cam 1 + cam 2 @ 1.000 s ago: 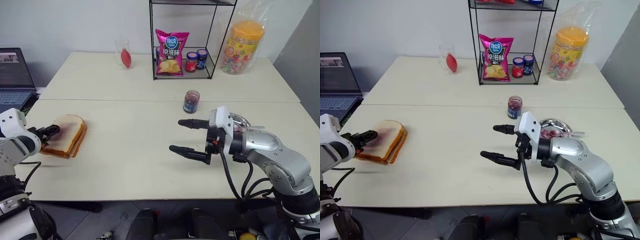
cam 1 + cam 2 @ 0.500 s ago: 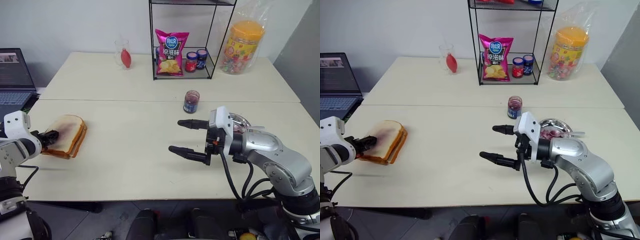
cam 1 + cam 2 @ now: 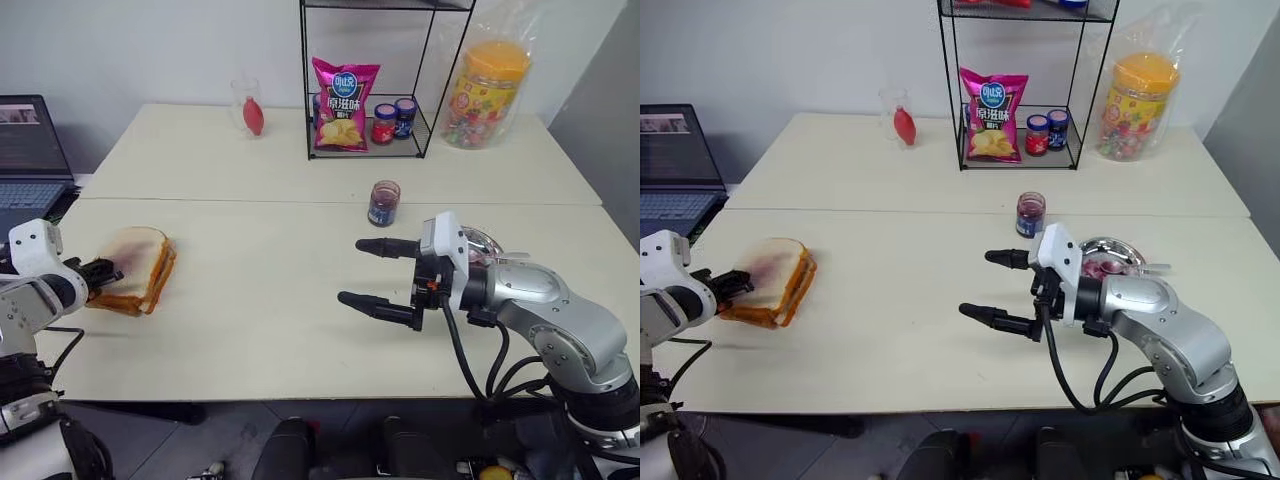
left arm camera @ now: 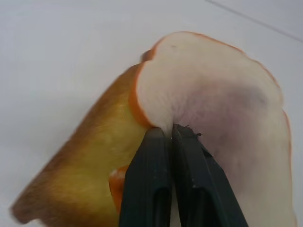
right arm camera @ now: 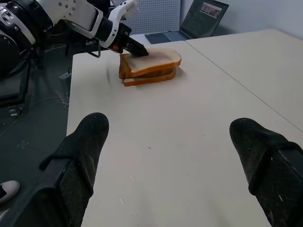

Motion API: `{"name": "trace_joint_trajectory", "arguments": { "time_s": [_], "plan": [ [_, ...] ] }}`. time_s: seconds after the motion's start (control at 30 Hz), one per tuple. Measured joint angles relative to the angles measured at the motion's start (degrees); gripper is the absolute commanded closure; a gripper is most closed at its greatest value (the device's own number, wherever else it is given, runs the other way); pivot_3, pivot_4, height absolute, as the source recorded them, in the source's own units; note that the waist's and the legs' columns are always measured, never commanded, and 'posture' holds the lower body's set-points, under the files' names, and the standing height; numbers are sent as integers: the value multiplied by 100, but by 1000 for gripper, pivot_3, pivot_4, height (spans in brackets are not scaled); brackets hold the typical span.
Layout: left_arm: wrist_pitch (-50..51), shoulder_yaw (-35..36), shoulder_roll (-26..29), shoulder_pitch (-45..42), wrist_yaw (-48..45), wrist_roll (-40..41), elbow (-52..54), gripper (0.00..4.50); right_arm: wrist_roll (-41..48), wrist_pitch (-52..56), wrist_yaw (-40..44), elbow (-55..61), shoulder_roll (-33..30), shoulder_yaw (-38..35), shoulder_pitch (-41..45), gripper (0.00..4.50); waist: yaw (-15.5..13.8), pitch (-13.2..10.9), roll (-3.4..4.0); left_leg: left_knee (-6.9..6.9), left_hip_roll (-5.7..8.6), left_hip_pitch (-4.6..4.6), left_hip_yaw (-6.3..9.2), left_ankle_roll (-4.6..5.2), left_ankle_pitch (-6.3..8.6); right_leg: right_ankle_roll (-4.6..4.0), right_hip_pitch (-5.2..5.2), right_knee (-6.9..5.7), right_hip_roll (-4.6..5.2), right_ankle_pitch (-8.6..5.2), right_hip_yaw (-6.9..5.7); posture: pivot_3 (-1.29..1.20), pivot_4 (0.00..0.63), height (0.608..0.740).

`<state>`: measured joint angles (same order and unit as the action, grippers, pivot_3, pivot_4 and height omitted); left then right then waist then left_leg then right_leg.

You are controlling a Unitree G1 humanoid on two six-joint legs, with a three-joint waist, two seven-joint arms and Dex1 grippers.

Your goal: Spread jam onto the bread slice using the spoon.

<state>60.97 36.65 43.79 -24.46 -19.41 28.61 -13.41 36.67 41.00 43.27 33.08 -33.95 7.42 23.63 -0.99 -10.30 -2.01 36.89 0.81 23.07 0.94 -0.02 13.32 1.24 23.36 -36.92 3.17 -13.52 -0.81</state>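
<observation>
Two pale tables (image 3: 250, 330) stand pushed together under the arms. On the near one, the left end effector (image 3: 108, 269) has its fingers pinched together on the edge of the bread slice (image 3: 128, 250), which lies on a toasted slice (image 4: 90, 165). Far from it, the right end effector (image 3: 362, 272) hangs with fingers wide apart, empty. Just behind that one stands the jam jar (image 3: 382, 203).
</observation>
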Motion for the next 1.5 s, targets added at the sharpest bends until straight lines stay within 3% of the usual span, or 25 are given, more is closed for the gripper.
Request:
{"name": "trace_joint_trajectory", "arguments": {
  "time_s": [0.2,0.3,0.5,0.6,0.73,0.9,1.17,1.5],
  "plan": [
    [417,410,-200,85,-158,773,939,4491,-7,-26,27,1,-105,-14,-57,0,16,0,-1,-5,0,4,-2,-5,3,8,9,-1,-2,4,0,0,150,740],
    [730,386,-553,366,-349,1314,1768,4491,-17,-58,74,7,-298,-133,-224,0,6,-1,-2,-4,0,9,-2,-7,5,8,8,3,-2,3,-1,0,150,740],
    [970,-601,-1210,557,-39,1600,3141,4491,-165,-185,334,37,-949,-490,-796,0,-32,-1,-3,5,0,10,-2,-7,5,5,4,1,-6,1,-2,0,150,740],
    [980,-1249,-1963,544,506,1517,3603,4491,-188,-249,447,136,-1203,-627,-1166,0,-35,-1,-2,7,0,5,-5,-6,5,17,-6,2,-10,5,0,0,150,740],
    [857,-2238,-2762,744,977,1250,3791,4491,-242,-310,515,339,-1397,-697,-1520,0,-22,-2,-5,7,1,4,-9,-6,5,45,-6,1,-17,5,3,0,150,740],
    [314,-2940,-3421,779,1300,761,3583,4491,-392,-363,500,517,-1465,-743,-1815,0,-32,-2,-5,12,-1,-6,-5,-6,3,59,-15,-3,-26,-3,2,0,150,740],
    [-131,-3389,-3724,560,1471,221,3017,4491,-393,-362,461,674,-1473,-806,-1989,0,-37,-2,-5,14,2,-2,-7,-4,3,68,-17,5,-30,0,5,0,150,740],
    [-268,-3521,-3890,614,1597,-83,2922,2280,-388,-247,263,709,-1473,-851,-1962,0,-36,-3,-6,15,2,-2,-4,-4,3,69,-17,4,-30,0,4,0,150,740]
  ]
}}
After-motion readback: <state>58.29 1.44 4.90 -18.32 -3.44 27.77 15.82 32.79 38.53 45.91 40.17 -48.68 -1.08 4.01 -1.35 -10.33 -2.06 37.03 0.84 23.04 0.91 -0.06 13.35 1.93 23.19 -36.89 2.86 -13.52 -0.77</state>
